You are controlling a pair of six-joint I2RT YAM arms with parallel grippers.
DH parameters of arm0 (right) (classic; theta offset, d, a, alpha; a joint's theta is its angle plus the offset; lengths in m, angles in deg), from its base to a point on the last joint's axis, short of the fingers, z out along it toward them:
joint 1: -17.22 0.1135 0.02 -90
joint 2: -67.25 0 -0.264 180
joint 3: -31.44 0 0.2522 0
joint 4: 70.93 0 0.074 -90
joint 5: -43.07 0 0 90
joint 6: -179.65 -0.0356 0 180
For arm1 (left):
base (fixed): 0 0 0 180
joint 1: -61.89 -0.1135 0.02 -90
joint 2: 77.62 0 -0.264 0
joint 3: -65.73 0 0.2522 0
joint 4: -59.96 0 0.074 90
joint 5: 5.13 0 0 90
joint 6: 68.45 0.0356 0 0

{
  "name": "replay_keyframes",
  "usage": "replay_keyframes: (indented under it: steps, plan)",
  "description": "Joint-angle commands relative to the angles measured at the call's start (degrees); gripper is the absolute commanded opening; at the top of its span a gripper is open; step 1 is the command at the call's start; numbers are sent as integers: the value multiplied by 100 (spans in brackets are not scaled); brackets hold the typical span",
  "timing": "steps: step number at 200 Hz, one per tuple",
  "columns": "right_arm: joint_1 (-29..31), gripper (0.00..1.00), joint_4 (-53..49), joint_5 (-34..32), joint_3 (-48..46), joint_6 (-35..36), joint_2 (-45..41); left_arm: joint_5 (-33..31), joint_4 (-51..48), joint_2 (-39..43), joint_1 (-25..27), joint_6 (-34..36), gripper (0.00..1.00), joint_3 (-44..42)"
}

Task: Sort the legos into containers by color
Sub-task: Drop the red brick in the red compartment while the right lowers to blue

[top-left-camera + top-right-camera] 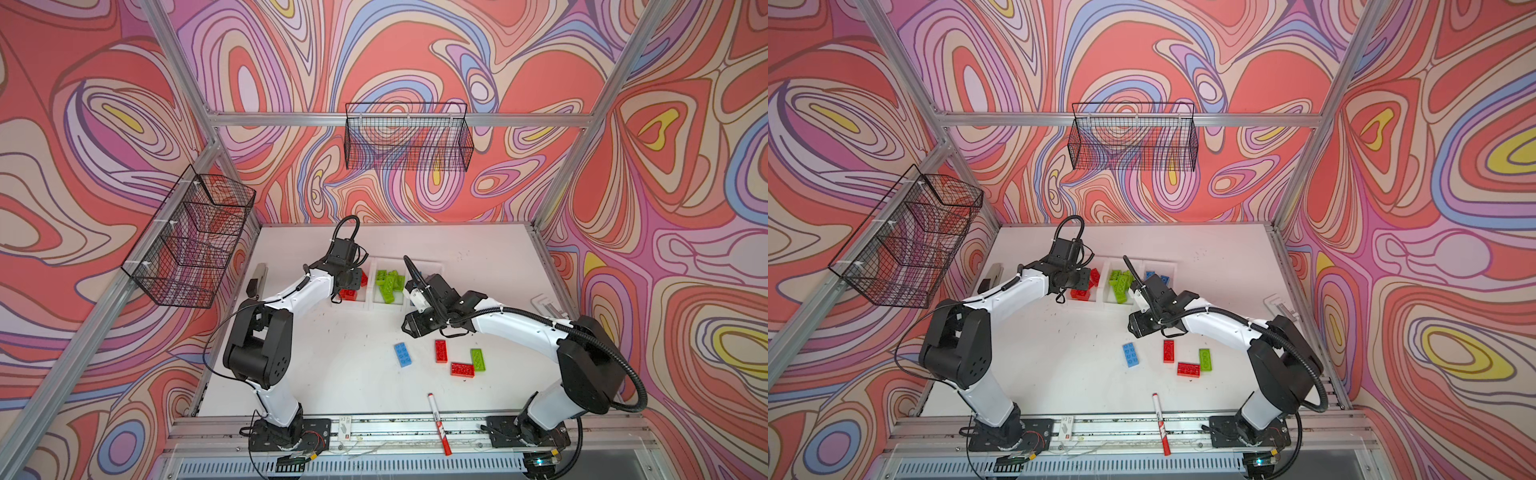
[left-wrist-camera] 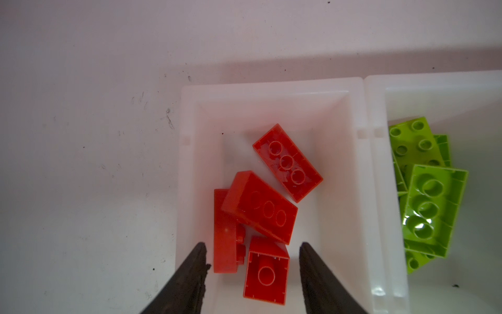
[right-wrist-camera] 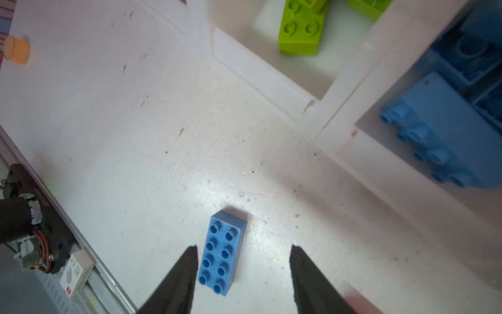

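**Left claw** (image 2: 253, 244): my jaws stand spread and empty above the red container (image 2: 271, 86), which is the left end of the joined row. Four red legos (image 2: 259, 206) lie tumbled inside it, one directly under the gap.

**Right claw** (image 3: 243, 247): these jaws are also spread and pinch nothing. They hang over a loose blue lego (image 3: 222, 252) that lies flat and studs up on the tabletop (image 3: 135, 136), closer to one finger than the other.

**Containers:** beyond that lego, the green container (image 3: 258, 73) and the blue container (image 3: 394, 176) hold legos of matching color.

**Unsorted legos:** in a top view, a red lego (image 1: 441, 351), a second red lego (image 1: 462, 369) and a green lego (image 1: 478, 359) lie near the blue one, well apart from the row.

**Step in hand, as I judge it:** a red drop is done on the left, and a blue pick is opening on the right.

**Next move:** I must centre the right claw across the blue lego's narrow width, descend, close, and carry it to the right-end container. My left arm should then come back for a red lego without crossing the right arm.
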Motion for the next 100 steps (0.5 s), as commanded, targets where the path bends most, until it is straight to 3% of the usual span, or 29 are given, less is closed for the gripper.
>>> replay_keyframes:
  steps: [1,64,100]
  plan:
    - [183,59,-206,48,29,117,152,-372,46,547,-19,181,60,15]
    - [715,62,-487,-249,255,24,678,-463,-171,1771,-183,1109,60,-500]
    - [954,62,-817,-677,584,-42,1117,-166,243,2073,-258,1121,60,-1013]
